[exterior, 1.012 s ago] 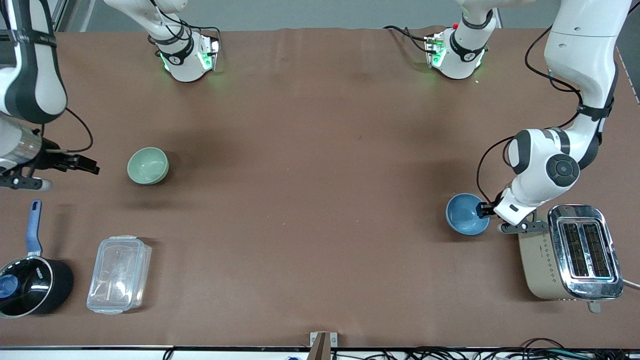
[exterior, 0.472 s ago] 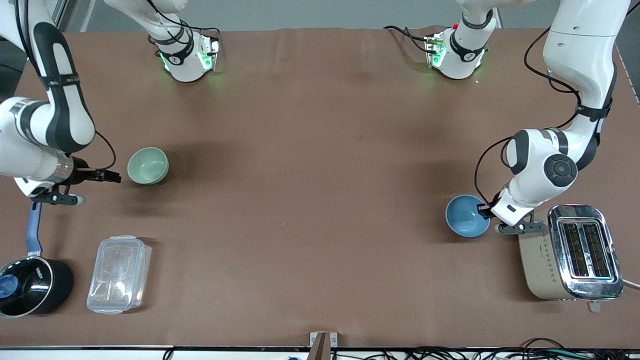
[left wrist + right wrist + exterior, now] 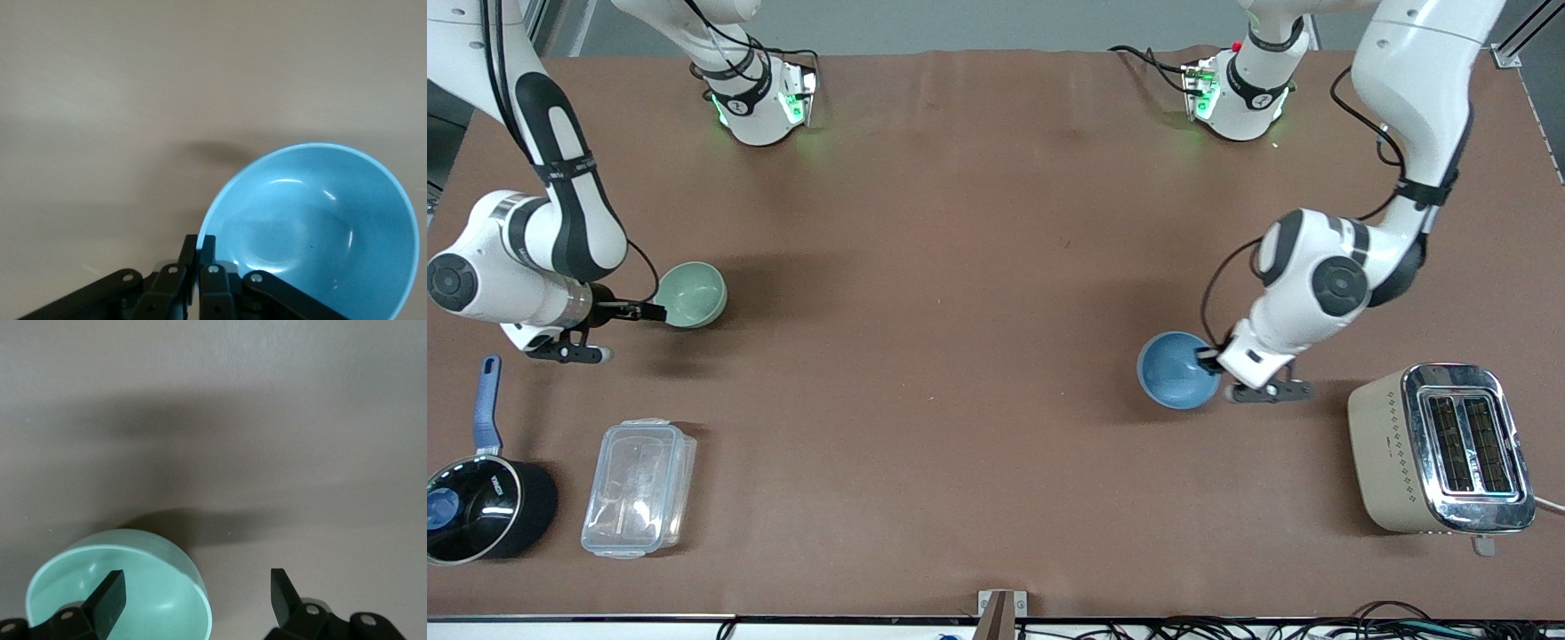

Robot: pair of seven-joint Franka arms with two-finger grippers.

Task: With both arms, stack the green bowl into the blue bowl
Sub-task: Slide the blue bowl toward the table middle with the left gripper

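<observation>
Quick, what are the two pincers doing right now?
Left pincer: shut on the blue bowl rim.
Right pincer: open, one finger above the green bowl.

Two bowls: one green bowl (image 3: 691,294), one blue bowl (image 3: 1176,371). One saucepan (image 3: 482,502), one clear container (image 3: 639,488), one toaster (image 3: 1440,449).

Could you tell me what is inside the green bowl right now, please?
Nothing lies in the green bowl. One finger of the open right pincer hovers over its rim, the other stays outside. That finger covers a little of the bowl's inside.
</observation>
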